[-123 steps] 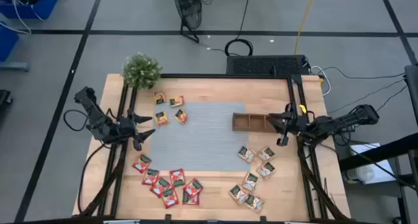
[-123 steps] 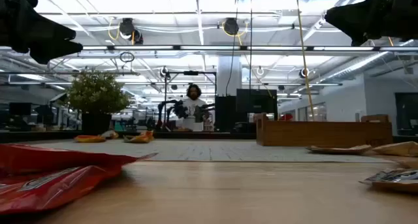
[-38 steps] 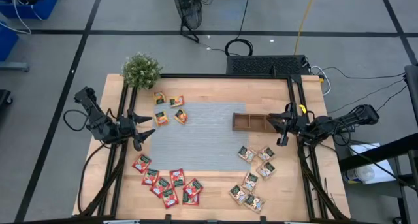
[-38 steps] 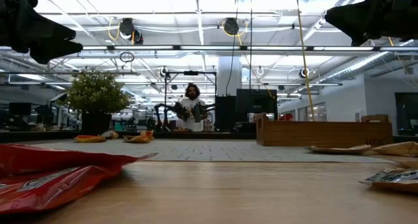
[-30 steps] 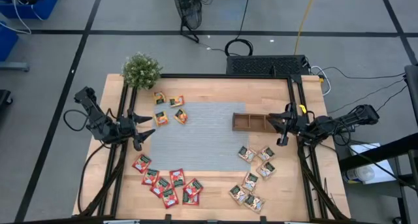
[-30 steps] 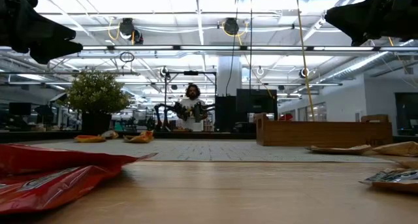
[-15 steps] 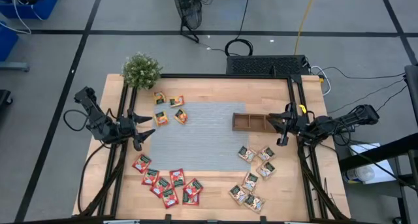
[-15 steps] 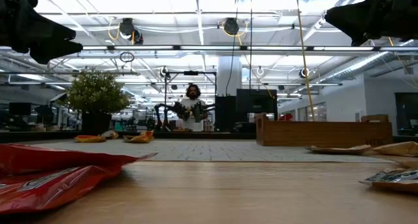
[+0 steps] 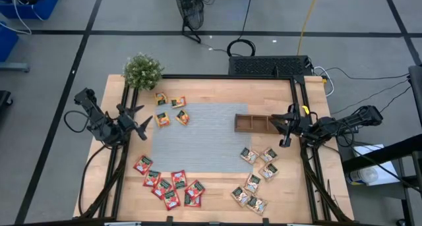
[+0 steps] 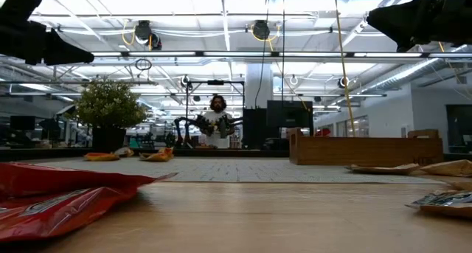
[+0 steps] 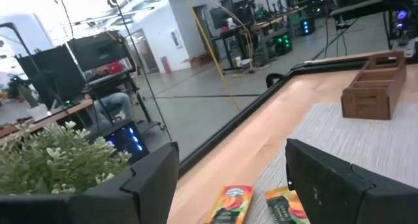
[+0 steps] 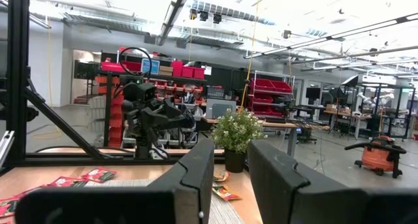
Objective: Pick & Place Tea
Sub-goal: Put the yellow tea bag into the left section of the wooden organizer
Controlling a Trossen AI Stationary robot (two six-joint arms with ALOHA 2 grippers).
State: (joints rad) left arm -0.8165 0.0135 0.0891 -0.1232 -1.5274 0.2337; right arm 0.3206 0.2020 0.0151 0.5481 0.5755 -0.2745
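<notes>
Both arms up, nothing gripped, tea all loose on the table.

Left gripper [image 9: 140, 125] sits at the mat's [image 9: 198, 137] left edge, fingers spread and empty, aimed toward the orange sachets [image 9: 162, 119] by the plant [image 9: 143, 70]. Right gripper [image 9: 283, 127] waits at the tray's [image 9: 252, 123] right end; fingers stand a narrow gap apart in its wrist view, holding nothing. Red sachets [image 9: 168, 184] lie along the front left, tan-brown ones [image 9: 256, 176] front right.

Risks, my read: the sachets are flat, so fingers may skid over one or push it instead of pinching. The red ones overlap, so a grab could lift two. The plant is close to the orange group and could get clipped on approach.

Hard to see: sachet print is unreadable.
</notes>
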